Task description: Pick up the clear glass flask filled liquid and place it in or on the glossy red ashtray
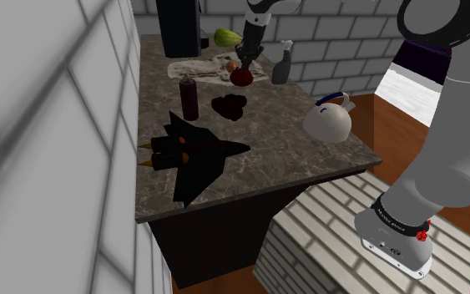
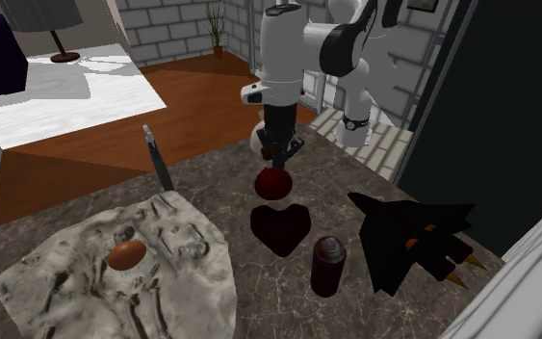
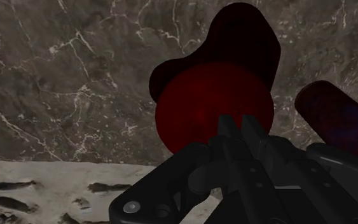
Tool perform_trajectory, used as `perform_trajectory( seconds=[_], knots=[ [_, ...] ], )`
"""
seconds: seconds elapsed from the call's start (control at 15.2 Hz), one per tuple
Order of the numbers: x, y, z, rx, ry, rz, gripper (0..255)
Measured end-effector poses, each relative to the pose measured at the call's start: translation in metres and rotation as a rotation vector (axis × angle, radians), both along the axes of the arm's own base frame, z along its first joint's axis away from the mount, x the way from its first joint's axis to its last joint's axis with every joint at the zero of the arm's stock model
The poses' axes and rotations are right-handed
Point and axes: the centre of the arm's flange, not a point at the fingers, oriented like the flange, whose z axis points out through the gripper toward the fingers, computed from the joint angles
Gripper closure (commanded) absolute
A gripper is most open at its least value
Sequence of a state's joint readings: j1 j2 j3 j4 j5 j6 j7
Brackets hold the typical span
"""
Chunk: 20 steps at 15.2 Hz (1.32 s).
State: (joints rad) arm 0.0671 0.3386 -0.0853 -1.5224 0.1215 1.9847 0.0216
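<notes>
Jaws: clenched on the narrow top of the flask (image 3: 212, 108), the two black fingers (image 3: 229, 130) drawn almost together.
Gripper (image 2: 276, 157): points straight down over the counter (image 1: 308, 159), far from the stand.
Flask: a round, dark red bulb hanging under the fingers. Whether its base touches the stone cannot be told.
Ashtray (image 2: 280, 227): a dark red, lobed dish lying flat just beside the flask. In the wrist view the bulb overlaps its nearer edge.
Can (image 2: 327, 265): dark red, upright, just beside the ashtray on the side away from the flask.
Toy jet (image 1: 193, 154): black with orange tips, flat on the counter near the can and well apart from the flask.
Mat (image 2: 124, 279): pale and mottled, on the flask's other side, with a brown egg (image 2: 126, 254) resting on it.
Spray bottle (image 1: 281, 63): grey, upright near the brick wall, close to the mat.
Kettle (image 1: 329, 119): white with a dark handle, near the counter's edge at the shoulder view's right.
Green object (image 1: 227, 38): by the wall behind the mat, too small to name.
</notes>
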Motion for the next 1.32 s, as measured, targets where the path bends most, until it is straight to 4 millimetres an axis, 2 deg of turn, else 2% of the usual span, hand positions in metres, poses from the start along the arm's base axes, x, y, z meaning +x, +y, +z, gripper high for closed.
perform_trajectory(
  seconds=[0.26,0.33,1.32],
  knots=[
    [0.022,0.047,0.007,0.0,0.0,0.001,255],
    [0.022,0.052,0.005,0.0,0.0,0.0,255],
    [0.024,0.055,-0.072,0.0,0.0,-0.001,255]
  ],
)
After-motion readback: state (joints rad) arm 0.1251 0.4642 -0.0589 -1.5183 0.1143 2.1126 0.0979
